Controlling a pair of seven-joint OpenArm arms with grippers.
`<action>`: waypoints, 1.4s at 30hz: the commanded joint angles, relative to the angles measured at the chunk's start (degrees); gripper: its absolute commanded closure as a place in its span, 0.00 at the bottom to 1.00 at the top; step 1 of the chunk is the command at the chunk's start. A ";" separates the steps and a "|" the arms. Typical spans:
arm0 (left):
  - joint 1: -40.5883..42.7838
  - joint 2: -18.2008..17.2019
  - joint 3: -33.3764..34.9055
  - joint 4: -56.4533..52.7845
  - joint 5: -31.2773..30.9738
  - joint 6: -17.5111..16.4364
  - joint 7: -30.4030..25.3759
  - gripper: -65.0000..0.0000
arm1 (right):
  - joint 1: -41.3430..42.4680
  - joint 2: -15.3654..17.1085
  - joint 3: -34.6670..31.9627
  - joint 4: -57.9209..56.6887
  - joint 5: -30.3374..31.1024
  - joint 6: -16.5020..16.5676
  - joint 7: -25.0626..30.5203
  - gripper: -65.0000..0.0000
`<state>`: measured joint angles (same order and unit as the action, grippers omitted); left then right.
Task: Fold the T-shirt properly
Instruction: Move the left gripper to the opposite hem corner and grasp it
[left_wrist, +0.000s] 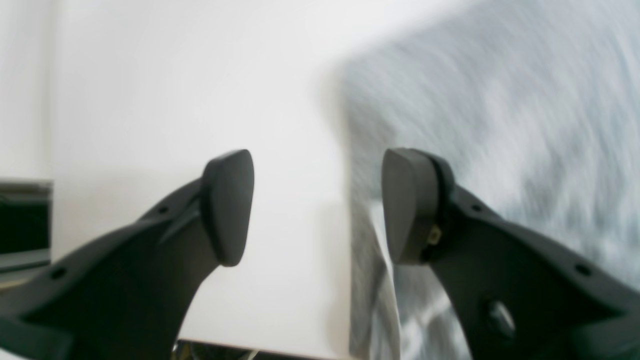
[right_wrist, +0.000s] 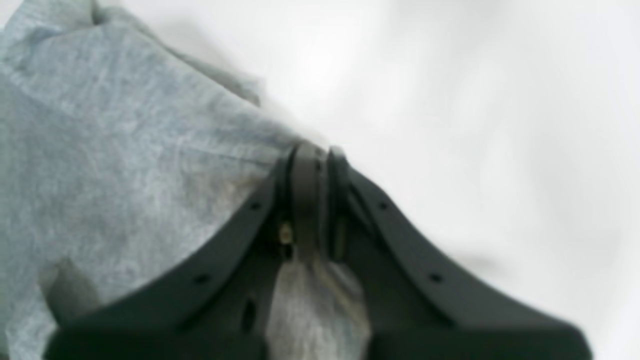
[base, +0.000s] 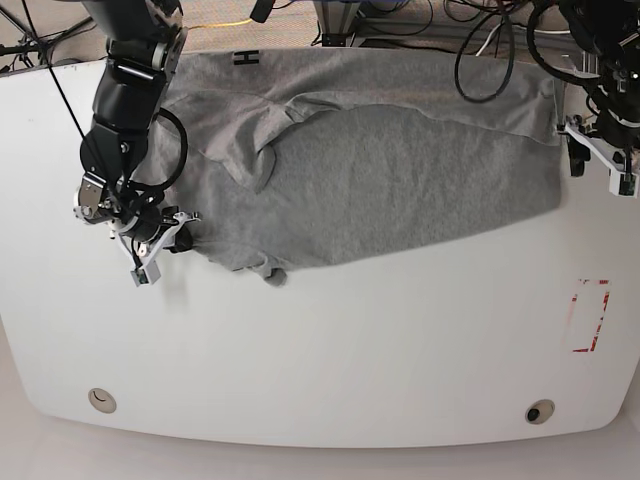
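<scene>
The light heather-grey T-shirt (base: 390, 170) lies spread on the white table (base: 330, 350), partly folded over itself, with a black letter "H" (base: 245, 58) showing at its far edge. My right gripper (right_wrist: 314, 150) is shut on the shirt's edge (right_wrist: 125, 150); in the base view it sits at the shirt's left side (base: 172, 238). My left gripper (left_wrist: 317, 205) is open and empty, just off the shirt's side edge (left_wrist: 500, 125); in the base view it is at the shirt's right side (base: 598, 162).
Red tape marks (base: 588, 315) lie on the table at the right. Two round holes (base: 100, 400) (base: 540, 411) sit near the front edge. Cables (base: 480, 50) hang behind the table's far edge.
</scene>
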<state>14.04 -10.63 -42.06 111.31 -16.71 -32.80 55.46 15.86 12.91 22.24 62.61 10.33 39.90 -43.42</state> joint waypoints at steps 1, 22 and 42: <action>-3.27 -0.75 -0.88 -1.20 -0.83 0.31 3.22 0.30 | -0.60 0.41 -0.13 0.47 -1.05 0.10 -1.55 0.99; -21.38 -0.40 0.70 -30.56 -1.27 8.31 5.77 0.22 | -0.78 0.50 -0.04 0.56 -1.05 0.10 -1.28 0.99; -22.61 1.18 8.00 -33.37 -1.36 8.22 -2.06 1.00 | -2.45 0.41 -0.13 6.18 -1.05 0.10 -1.64 1.00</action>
<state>-7.60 -8.67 -34.06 76.75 -17.45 -24.43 54.35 14.00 12.67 22.11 65.80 10.26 40.12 -43.90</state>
